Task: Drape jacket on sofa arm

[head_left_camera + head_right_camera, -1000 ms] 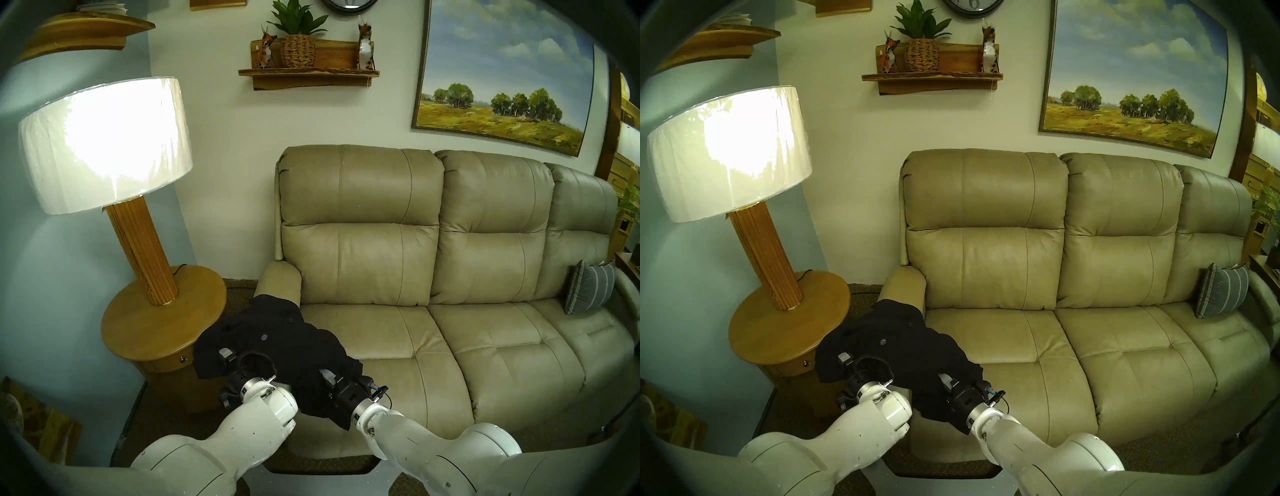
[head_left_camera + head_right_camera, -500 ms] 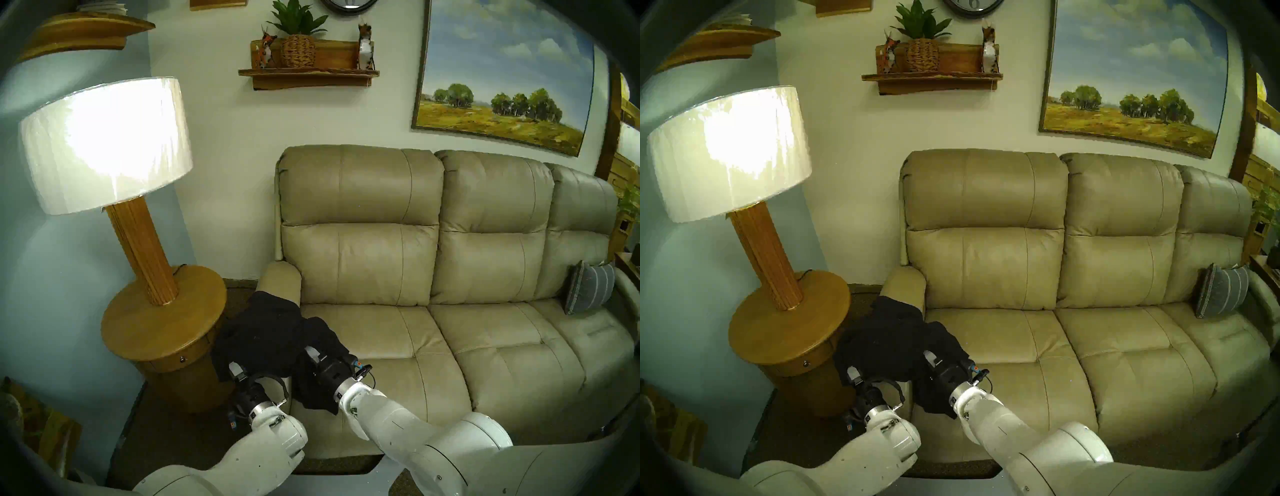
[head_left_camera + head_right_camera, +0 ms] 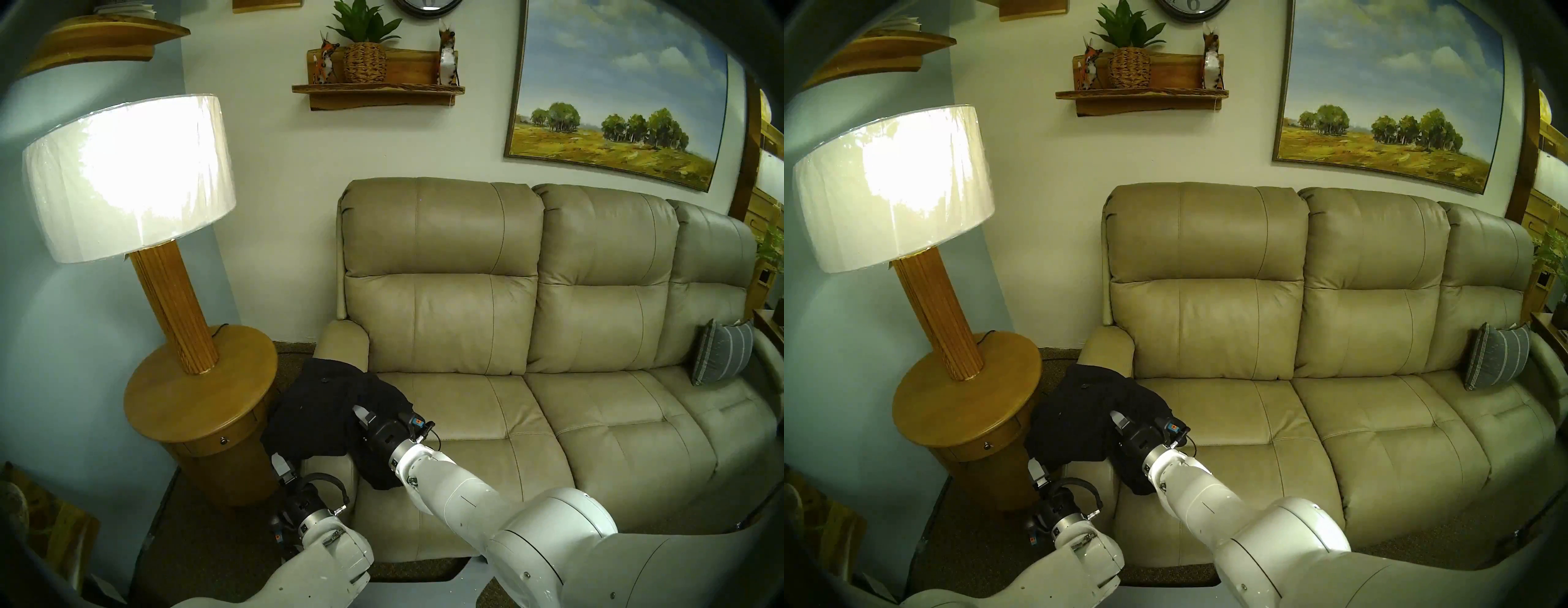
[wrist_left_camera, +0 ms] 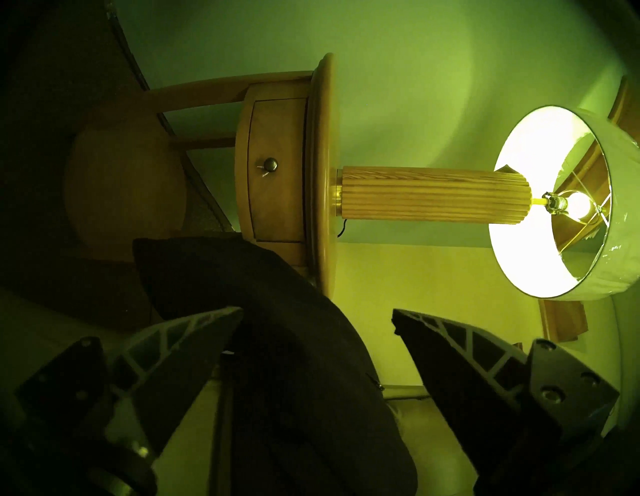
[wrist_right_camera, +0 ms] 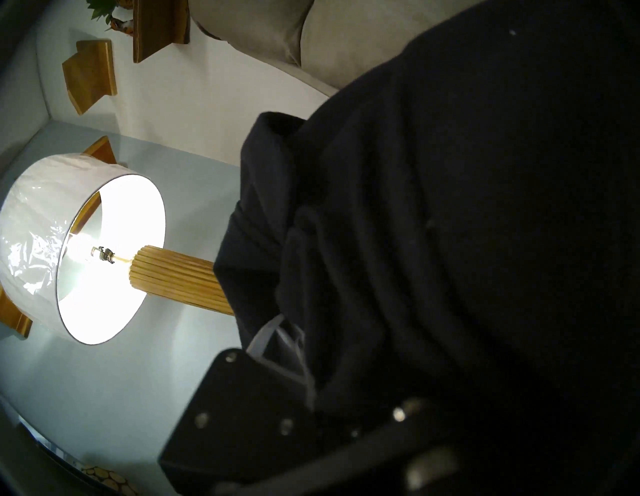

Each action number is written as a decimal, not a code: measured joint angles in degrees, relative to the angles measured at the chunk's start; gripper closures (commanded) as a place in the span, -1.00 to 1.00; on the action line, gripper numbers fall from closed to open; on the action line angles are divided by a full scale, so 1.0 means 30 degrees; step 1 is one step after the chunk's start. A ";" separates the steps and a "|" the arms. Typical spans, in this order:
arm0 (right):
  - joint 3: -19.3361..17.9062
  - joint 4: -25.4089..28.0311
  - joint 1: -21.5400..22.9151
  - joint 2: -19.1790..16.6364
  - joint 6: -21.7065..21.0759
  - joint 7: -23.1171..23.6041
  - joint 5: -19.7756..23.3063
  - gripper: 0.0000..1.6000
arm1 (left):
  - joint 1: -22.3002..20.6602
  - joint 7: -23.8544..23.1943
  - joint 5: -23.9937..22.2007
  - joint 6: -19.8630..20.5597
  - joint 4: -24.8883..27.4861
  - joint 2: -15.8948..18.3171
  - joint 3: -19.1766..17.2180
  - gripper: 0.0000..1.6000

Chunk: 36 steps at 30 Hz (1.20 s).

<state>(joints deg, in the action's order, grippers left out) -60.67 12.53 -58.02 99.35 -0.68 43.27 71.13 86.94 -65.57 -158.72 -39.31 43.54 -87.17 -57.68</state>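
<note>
1. The head views show the jacket (image 3: 326, 407) lying over the sofa arm (image 3: 341, 342), its near end bunched at the right gripper (image 3: 360, 414).
2. Only the right wrist view shows black folds swallowing a pale finger (image 5: 273, 337): clamped on the jacket.
3. The left wrist view shows the left gripper (image 4: 317, 320) spread wide, holding nothing.
4. A side table (image 3: 178, 407) with a lit lamp (image 3: 127, 178) stands left of the sofa.
</note>
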 measured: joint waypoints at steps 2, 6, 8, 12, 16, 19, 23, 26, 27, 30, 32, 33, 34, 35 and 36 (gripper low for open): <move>0.0105 0.0004 0.0214 0.0127 0.0079 -0.0367 -0.0163 1.00 | 0.0262 -0.0026 0.0033 0.0025 0.0444 0.0096 -0.0121 -1.00; 0.0303 0.0004 0.0582 0.0444 0.0246 -0.1143 -0.0482 1.00 | 0.0791 -0.0067 0.0103 0.0064 0.1344 0.0268 -0.0321 -1.00; 0.0383 -0.0010 0.0724 0.0587 0.0327 -0.1521 -0.0615 0.76 | 0.1027 -0.0080 0.0144 0.0076 0.1764 0.0348 -0.0404 -1.00; 0.0535 -0.0081 0.0922 0.0792 0.0456 -0.2143 -0.0854 -1.00 | 0.1431 -0.0090 0.0209 0.0081 0.2495 0.0499 -0.0546 -1.00; 0.0817 -0.0231 0.1131 0.0948 0.0623 -0.2777 -0.1262 -1.00 | 0.2186 -0.0057 0.0321 0.0009 0.3826 0.0795 -0.0834 -1.00; 0.0935 -0.0334 0.1182 0.0906 0.0672 -0.2864 -0.1454 -1.00 | 0.2604 0.0024 0.0383 -0.0099 0.4510 0.0963 -0.0992 -1.00; 0.1031 -0.0584 0.1194 0.0450 0.0699 -0.2582 -0.1705 -1.00 | 0.3429 0.0260 0.0515 -0.0338 0.5784 0.1309 -0.1254 -1.00; 0.0992 -0.0811 0.1112 -0.0150 0.0658 -0.2015 -0.1787 -1.00 | 0.4001 0.0419 0.0624 -0.0488 0.6690 0.1557 -0.1398 -1.00; 0.0971 -0.0863 0.1075 -0.0283 0.0631 -0.1889 -0.1796 -1.00 | 0.4105 0.0446 0.0643 -0.0514 0.6863 0.1605 -0.1420 -1.00; 0.0838 -0.1152 0.0820 -0.0947 0.0359 -0.1262 -0.1807 -1.00 | 0.4600 0.0576 0.0721 -0.0641 0.7698 0.1833 -0.1513 -1.00; 0.0765 -0.1308 0.0660 -0.1266 0.0157 -0.0963 -0.1798 -1.00 | 0.4821 0.0637 0.0749 -0.0698 0.8085 0.1939 -0.1547 -1.00; 0.0712 -0.1449 0.0510 -0.1532 -0.0005 -0.0731 -0.1775 -1.00 | 0.4997 0.0694 0.0765 -0.0746 0.8389 0.2027 -0.1572 -1.00; 0.0675 -0.1588 0.0352 -0.1805 -0.0149 -0.0486 -0.1760 -1.00 | 0.5171 0.0750 0.0778 -0.0793 0.8703 0.2116 -0.1595 -1.00; 0.0625 -0.1712 0.0198 -0.2052 -0.0287 -0.0233 -0.1742 -1.00 | 0.5337 0.0804 0.0787 -0.0838 0.8999 0.2199 -0.1618 -1.00; 0.0570 -0.1831 0.0047 -0.2300 -0.0414 0.0022 -0.1721 -1.00 | 0.5490 0.0853 0.0796 -0.0879 0.9263 0.2280 -0.1634 -1.00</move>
<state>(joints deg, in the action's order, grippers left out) -58.96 7.04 -57.88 92.45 -1.92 43.34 65.97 103.42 -63.01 -156.33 -41.95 71.33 -80.33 -62.58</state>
